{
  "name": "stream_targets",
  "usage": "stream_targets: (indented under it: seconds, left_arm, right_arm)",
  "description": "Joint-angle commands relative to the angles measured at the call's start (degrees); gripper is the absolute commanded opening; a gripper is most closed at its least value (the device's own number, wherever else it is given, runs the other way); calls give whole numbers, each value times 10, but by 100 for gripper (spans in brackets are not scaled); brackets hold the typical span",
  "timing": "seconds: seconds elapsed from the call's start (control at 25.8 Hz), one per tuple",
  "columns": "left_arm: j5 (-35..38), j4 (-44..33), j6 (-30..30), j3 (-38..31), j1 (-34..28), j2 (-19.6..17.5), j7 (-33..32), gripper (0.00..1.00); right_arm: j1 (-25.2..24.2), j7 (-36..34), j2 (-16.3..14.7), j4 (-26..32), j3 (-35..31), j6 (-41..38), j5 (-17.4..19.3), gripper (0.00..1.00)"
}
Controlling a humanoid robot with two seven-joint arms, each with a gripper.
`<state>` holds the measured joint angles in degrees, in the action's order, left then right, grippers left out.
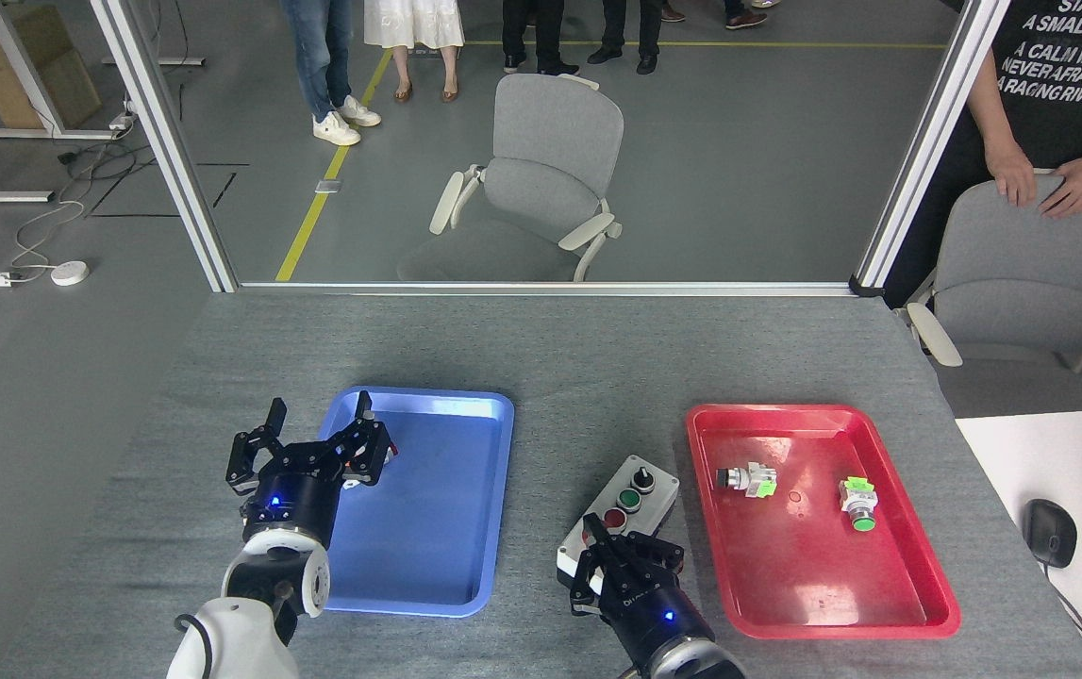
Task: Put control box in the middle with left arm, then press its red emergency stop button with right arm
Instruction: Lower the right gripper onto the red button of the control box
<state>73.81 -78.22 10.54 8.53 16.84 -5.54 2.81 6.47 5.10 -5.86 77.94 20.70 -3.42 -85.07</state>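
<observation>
Red tray [918, 618] — beside control box [630, 495]

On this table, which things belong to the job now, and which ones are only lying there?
Belong to the job:
- control box, standing between the trays
- right gripper, over the box's near end, hiding the emergency stop button
- left gripper, open

Just lying about:
- blue tray
- red tray with two loose switch parts
- computer mouse
</observation>
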Motion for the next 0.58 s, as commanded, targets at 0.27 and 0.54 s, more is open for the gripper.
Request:
stream_targets:
  seconds: [0.27,0.54]
  left_arm:
    - [0,0,0,0,4,0,0,99]
    - [0,0,0,0,5,0,0,99]
  right_arm:
    - [2,2,1,-33,0,15,-3,0]
    - [3,-2,3,-31,0,17,-3,0]
